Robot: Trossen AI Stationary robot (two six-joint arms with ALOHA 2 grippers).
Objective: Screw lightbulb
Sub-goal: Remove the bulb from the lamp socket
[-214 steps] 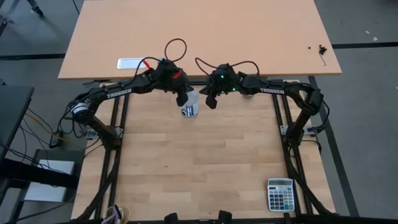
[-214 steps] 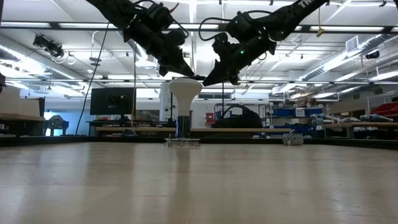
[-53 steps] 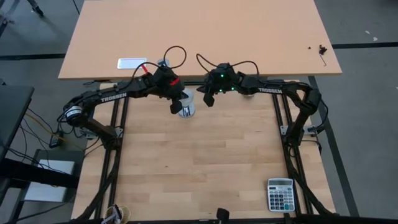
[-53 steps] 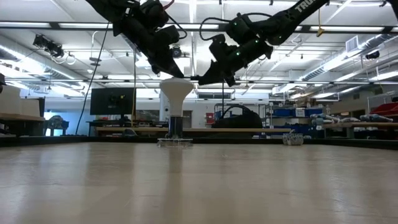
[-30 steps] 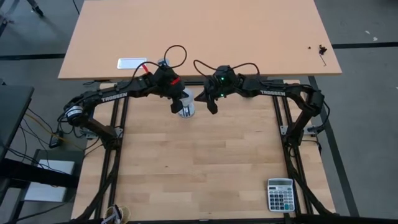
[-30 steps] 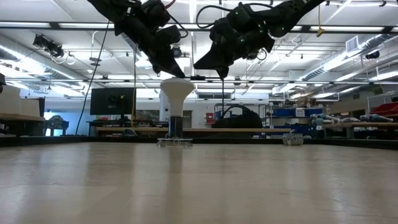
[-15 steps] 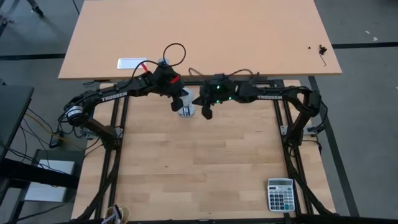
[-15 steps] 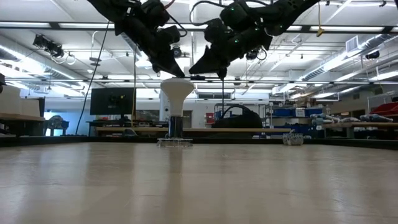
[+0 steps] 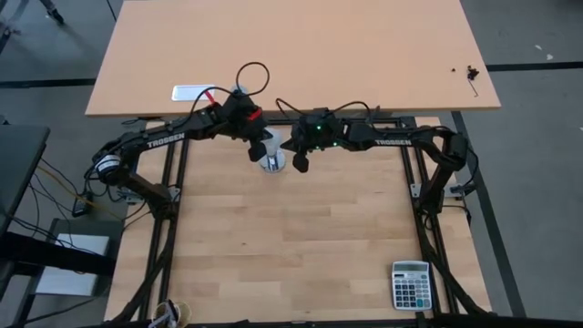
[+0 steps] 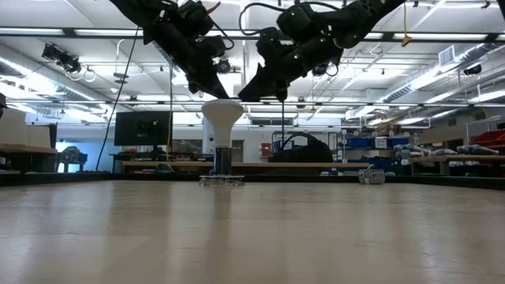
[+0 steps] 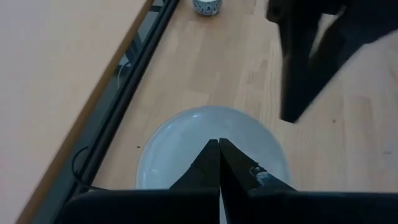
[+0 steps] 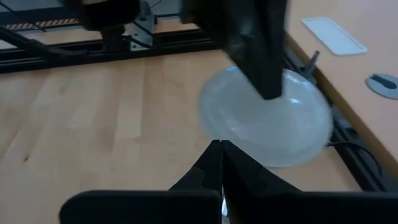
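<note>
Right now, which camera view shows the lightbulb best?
The low view: the lightbulb stands in full profile, wide head over narrow neck. The left wrist view and right wrist view show only its round top, and in the high view it is small and the left gripper covers its edge.

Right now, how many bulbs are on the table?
1: the bulb stands upright at the table's far middle, under the left gripper, with the right gripper beside it. None other shows.
</note>
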